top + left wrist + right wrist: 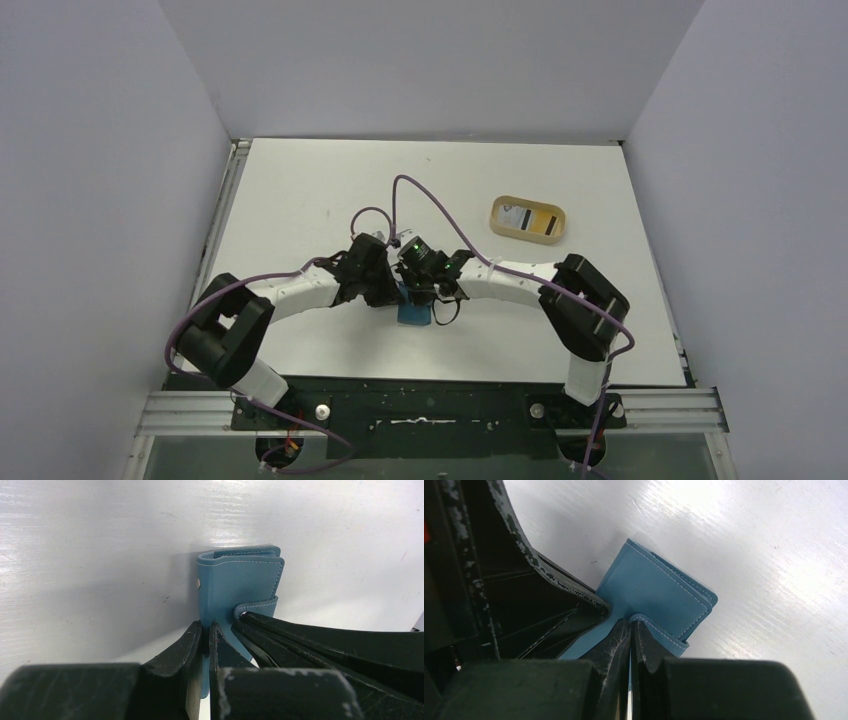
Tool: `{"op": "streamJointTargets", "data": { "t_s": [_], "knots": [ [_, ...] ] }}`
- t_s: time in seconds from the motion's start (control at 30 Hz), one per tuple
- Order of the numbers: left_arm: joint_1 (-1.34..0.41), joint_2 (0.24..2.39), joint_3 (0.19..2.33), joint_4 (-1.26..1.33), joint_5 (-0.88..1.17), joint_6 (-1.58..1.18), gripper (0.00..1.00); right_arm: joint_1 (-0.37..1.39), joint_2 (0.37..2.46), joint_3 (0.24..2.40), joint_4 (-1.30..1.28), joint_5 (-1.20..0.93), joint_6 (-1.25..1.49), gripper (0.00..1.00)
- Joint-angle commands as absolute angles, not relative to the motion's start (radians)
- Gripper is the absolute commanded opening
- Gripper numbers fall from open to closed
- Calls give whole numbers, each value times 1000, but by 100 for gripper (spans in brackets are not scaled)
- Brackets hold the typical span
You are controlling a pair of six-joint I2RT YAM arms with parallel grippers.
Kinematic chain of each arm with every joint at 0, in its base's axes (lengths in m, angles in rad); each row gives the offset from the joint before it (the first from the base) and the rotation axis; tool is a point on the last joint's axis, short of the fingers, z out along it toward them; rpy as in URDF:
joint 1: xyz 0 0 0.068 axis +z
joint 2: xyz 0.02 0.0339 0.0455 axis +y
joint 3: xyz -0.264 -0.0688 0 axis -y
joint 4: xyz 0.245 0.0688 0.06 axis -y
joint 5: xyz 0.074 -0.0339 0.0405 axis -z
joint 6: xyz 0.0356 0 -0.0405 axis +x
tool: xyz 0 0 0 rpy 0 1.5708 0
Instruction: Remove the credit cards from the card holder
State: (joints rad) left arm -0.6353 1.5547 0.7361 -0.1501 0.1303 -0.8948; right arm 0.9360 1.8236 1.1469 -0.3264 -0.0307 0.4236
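Note:
The teal-blue card holder [413, 314] is held between both grippers above the middle of the table. In the left wrist view the card holder [240, 585] is folded, with its snap tab [257, 607] wrapped over one edge. My left gripper [206, 632] is shut on the holder's left edge. My right gripper [630, 626] is shut on the snap tab [664, 632] of the holder [649, 587]. The right gripper's fingers [310, 642] also show in the left wrist view. A pale credit card with a black stripe [519, 217] lies in the tan tray. No card shows in the holder.
The tan rounded tray [558, 222] sits at the back right of the white table [300, 190]. Purple cables arch over both wrists. White walls close in the table at the left, back and right.

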Motion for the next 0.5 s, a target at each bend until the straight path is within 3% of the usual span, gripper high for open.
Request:
{"op": "streamJointTargets", "data": {
  "t_s": [0.0, 0.47],
  "knots": [
    [-643, 1563, 762, -169, 126, -874, 0, 945, 1794, 1122, -350, -28, 425, 0],
    [-644, 1560, 762, -174, 126, -874, 0, 943, 1756, 1117, -374, -13, 419, 0]
  ]
}}
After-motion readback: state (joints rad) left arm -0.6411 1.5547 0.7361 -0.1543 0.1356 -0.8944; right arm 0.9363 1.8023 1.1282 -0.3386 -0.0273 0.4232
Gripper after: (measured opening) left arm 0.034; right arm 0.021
